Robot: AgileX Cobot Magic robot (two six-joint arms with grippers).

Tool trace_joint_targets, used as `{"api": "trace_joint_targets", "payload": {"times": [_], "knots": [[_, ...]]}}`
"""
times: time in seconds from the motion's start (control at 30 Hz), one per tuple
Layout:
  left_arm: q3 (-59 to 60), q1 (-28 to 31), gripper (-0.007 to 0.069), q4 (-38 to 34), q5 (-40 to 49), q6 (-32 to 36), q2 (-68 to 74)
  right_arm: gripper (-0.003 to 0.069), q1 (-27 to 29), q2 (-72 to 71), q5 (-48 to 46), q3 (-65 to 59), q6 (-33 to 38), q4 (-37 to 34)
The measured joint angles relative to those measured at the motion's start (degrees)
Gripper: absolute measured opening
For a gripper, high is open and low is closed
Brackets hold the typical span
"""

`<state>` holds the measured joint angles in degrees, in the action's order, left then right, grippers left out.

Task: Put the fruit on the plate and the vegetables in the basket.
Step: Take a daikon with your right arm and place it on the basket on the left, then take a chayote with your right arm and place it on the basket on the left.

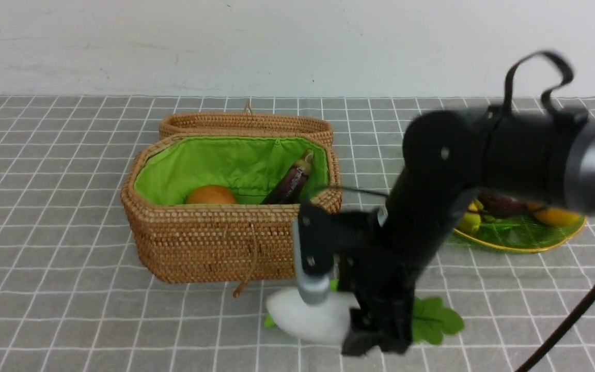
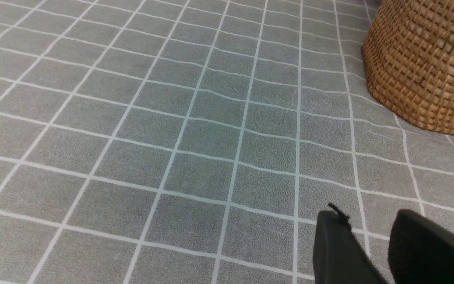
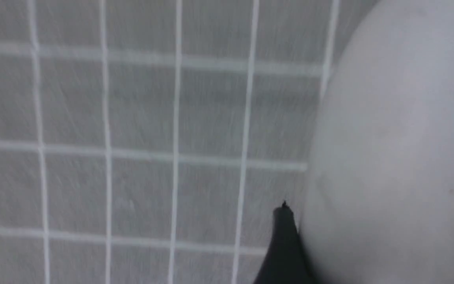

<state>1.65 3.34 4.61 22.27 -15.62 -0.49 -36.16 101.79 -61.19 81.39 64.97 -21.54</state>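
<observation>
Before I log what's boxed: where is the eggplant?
In the front view, the dark purple eggplant lies inside the green-lined rattan basket, right of the orange-brown tuber.

Woven rattan basket (image 1: 215,243); matt cloth lining (image 1: 184,160); white gourd (image 1: 310,315), blurred, seemingly smooth.

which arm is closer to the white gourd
Right. The right arm's fingers are down at the white gourd, gripping it; the left arm's gripper is over bare tabletop, off on the basket's left side.
</observation>
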Motion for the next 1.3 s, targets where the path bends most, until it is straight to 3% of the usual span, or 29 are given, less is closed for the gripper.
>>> {"api": "trace_joint_targets", "payload": {"times": [0.13, 0.23, 0.43, 0.6, 0.7, 0.83, 0.93, 1.2, 1.3], "knots": [[0.00, 0.00, 0.0204, 0.00, 0.00, 0.00, 0.00, 0.0496, 1.09, 0.77, 2.40, 12.81, -0.05, -6.36], [0.00, 0.00, 0.0207, 0.00, 0.00, 0.00, 0.00, 0.0496, 3.31, 4.16, 12.74, 21.00, -0.18, -11.05], [0.00, 0.00, 0.0213, 0.00, 0.00, 0.00, 0.00, 0.0496, 4.72, 14.63, 35.05, 23.30, -0.22, -18.10], [0.00, 0.00, 0.0218, 0.00, 0.00, 0.00, 0.00, 0.0496, 4.72, 18.84, 38.31, 23.19, -0.22, -18.32], [0.00, 0.00, 0.0220, 0.00, 0.00, 0.00, 0.00, 0.0498, 4.72, 18.86, 37.67, 23.19, -0.22, -18.32], [0.00, 0.00, 0.0221, 0.00, 0.00, 0.00, 0.00, 0.0637, 4.72, 18.79, 33.06, 23.25, -0.59, -18.52], [0.00, 0.00, 0.0222, 0.00, 0.00, 0.00, 0.00, 0.0675, 4.72, 17.99, 27.20, 23.25, -1.63, -18.15], [0.00, 0.00, 0.0225, 0.00, 0.00, 0.00, 0.00, 0.0610, 4.72, 9.39, 8.51, 23.35, -6.03, -9.00], [0.00, 0.00, 0.0228, 0.00, 0.00, 0.00, 0.00, 0.0552, 4.72, 6.44, -5.67, 23.36, -7.53, -2.43]]}}
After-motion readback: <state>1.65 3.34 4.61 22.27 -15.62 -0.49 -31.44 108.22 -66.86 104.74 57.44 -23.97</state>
